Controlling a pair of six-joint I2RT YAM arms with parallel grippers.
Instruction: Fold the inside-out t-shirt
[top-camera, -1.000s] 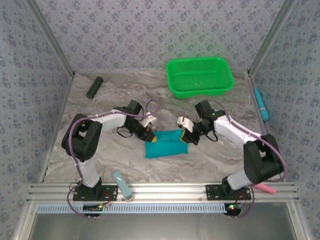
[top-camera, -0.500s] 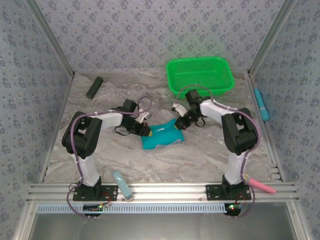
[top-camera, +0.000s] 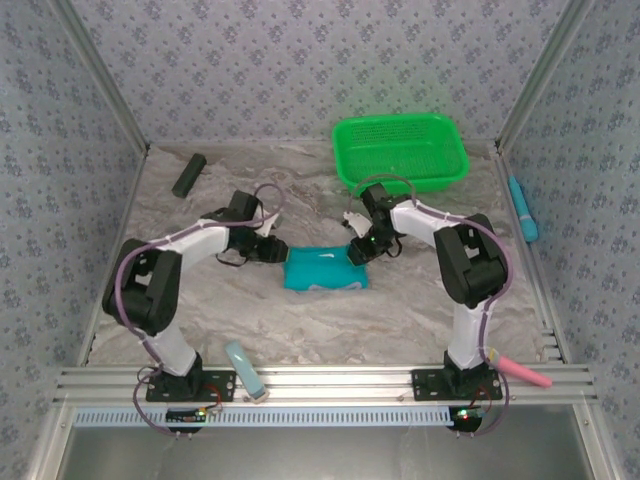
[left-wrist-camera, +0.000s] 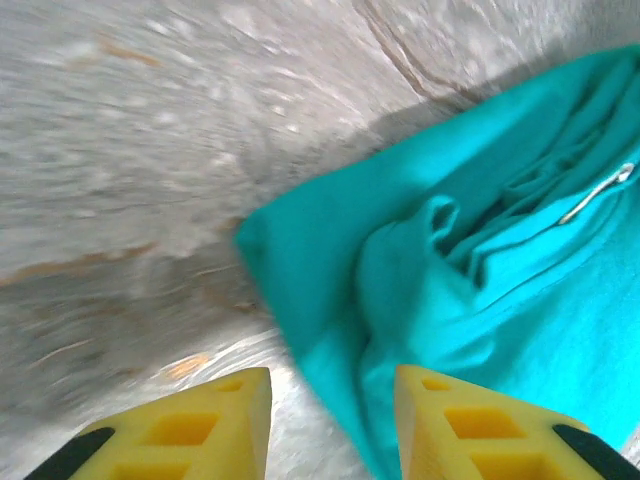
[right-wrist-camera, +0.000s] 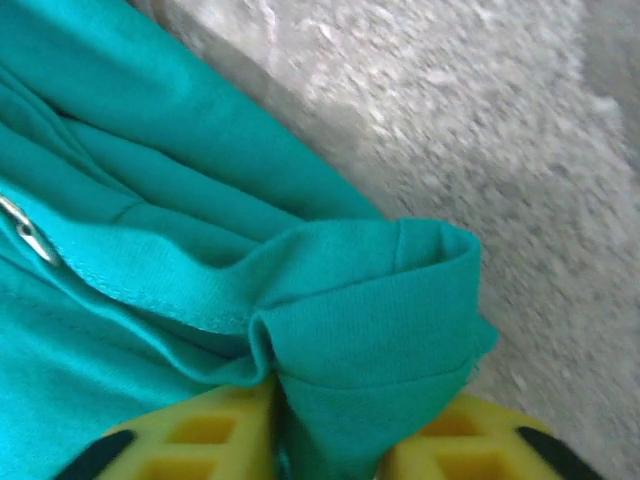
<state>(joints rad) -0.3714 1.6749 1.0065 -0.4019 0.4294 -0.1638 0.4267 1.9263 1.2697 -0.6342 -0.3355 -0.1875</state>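
The left gripper (left-wrist-camera: 330, 395) is hovering at the left edge of the inside-out t-shirt (top-camera: 325, 270), jaws apart, holding nothing. The shirt is lying folded on the desk (top-camera: 400, 310). The right gripper (right-wrist-camera: 330, 410) is resting with jaws apart around its right corner, likely letting the fold settle.

t-shirt (right-wrist-camera: 150, 200) cut off at left.

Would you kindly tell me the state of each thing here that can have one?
t-shirt: folded into a compact rectangle, lying on the table.
left gripper: open, at the t-shirt's left edge.
right gripper: a t-shirt corner sits between its jaws; grip unclear.
basket: upright, empty.
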